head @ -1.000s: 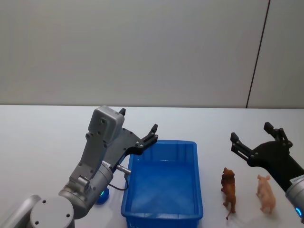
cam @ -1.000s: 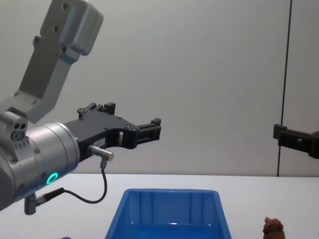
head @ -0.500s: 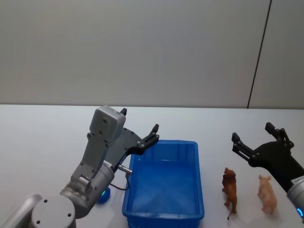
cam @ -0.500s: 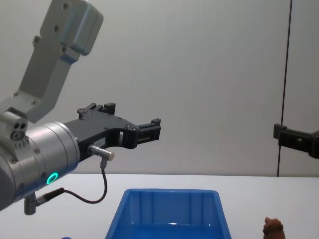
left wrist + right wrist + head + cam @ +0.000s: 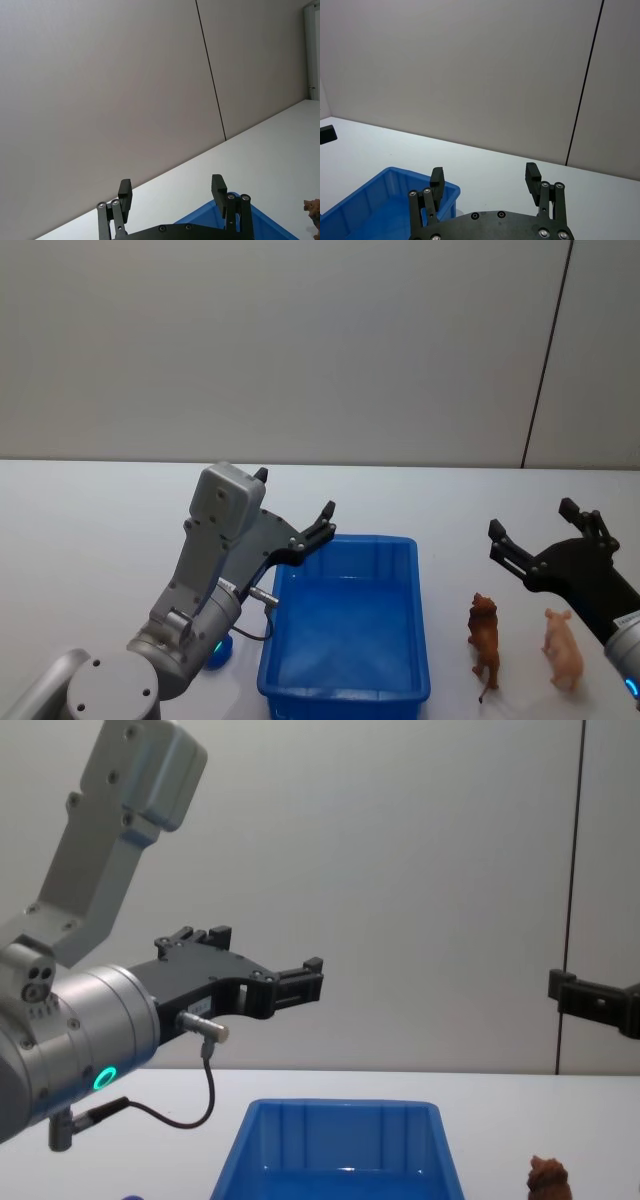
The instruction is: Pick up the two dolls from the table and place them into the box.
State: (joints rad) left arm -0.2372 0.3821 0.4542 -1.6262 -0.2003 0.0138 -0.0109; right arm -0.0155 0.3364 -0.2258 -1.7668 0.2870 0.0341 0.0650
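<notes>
From the head camera, a rectangular bright blue plastic bin (image 5: 423,640) sits on the plain white surface (image 5: 100,540). To its right stand the two dolls: a reddish-brown animal doll (image 5: 484,638) just beside the bin, and a pale pink pig-like doll (image 5: 562,647) a little farther right. Both are upright and outside the bin. The left gripper (image 5: 292,493) hangs over the bin's far left corner with its fingers spread and empty. The right gripper (image 5: 531,518) hovers above and behind the dolls, fingers likewise spread, touching neither.

The left wrist camera shows the left gripper (image 5: 172,187) with its fingers apart, a corner of the bin (image 5: 200,218) beyond them and the brown doll (image 5: 313,207) at the edge.

The right wrist camera shows the right gripper (image 5: 485,177) wide apart, the bin (image 5: 380,200) off to one side.

From the chest camera, the left gripper (image 5: 268,949) hangs high above the bin (image 5: 340,1104), the brown doll's head (image 5: 548,1175) shows at the bin's right, and the right gripper (image 5: 575,992) enters from the right edge.
</notes>
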